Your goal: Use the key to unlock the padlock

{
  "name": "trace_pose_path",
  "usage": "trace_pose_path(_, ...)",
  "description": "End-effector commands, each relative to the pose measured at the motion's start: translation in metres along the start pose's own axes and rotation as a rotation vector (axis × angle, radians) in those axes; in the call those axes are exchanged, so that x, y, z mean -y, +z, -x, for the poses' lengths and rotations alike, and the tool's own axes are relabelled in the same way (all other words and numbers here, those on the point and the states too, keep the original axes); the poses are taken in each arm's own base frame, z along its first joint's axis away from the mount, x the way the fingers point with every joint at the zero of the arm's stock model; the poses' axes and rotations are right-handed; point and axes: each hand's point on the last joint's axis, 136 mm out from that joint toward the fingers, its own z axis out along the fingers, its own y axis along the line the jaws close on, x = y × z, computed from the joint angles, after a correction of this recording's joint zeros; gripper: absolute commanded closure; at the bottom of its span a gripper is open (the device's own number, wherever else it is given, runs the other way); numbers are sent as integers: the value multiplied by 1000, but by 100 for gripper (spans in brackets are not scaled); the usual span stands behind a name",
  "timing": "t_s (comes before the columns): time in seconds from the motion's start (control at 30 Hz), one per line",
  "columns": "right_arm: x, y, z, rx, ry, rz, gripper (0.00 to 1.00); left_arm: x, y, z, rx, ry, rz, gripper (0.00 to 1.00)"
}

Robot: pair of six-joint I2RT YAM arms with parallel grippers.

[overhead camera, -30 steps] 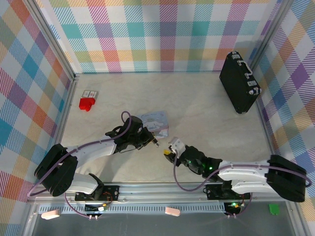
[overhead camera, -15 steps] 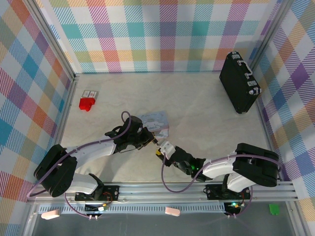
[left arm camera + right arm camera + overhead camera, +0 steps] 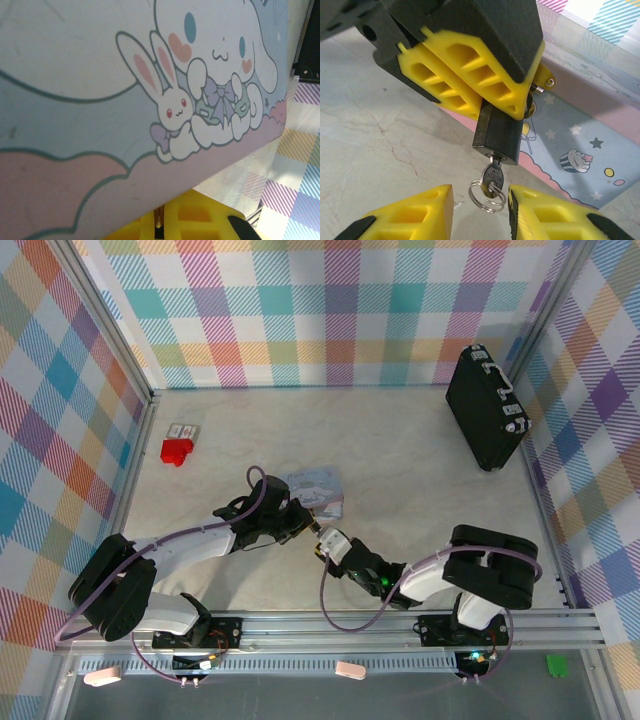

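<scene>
Left end effector (image 3: 492, 100) clamps padlock (image 3: 497, 137), key (image 3: 492, 177) seated. My right end effector (image 3: 481, 192) open astride key. I fear it pinching loose ring (image 3: 487, 199), slipping, turning nothing.

We've got bright, even light from above, just faint soft shadows on the table (image 3: 400, 460). Left wrist view looks soft on the tin (image 3: 100, 75); padlock (image 3: 497, 135) is sharp in the right wrist view, background a bit blurry.
</scene>
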Motion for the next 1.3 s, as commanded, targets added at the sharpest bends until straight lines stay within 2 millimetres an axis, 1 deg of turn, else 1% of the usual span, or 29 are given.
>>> trace_pose_path(0.0, 3, 5, 19, 68, 27, -45, 67, 19, -5, -3, -13, 34, -71, 100)
trace_pose_path(0.17, 6, 8, 16, 57, 32, -76, 72, 19, -3, -5, -20, 35, -70, 100)
trace_pose_path(0.33, 7, 10, 15, 50, 42, -83, 72, 19, -2, -6, -22, 36, -70, 100)
trace_pose_path(0.47, 8, 10, 14, 40, 37, -92, 74, 19, -2, -5, -21, 36, -72, 100)
trace_pose_path(0.53, 9, 10, 13, 42, 74, -93, 76, 21, -2, -5, -23, 38, -74, 100)
trace_pose_path(1.07, 8, 13, 7, 5, 151, -94, 85, 21, -1, -7, -27, 40, -77, 100)
trace_pose_path(1.27, 11, 12, 5, -2, 202, -100, 87, 23, 0, -7, -31, 45, -83, 100)
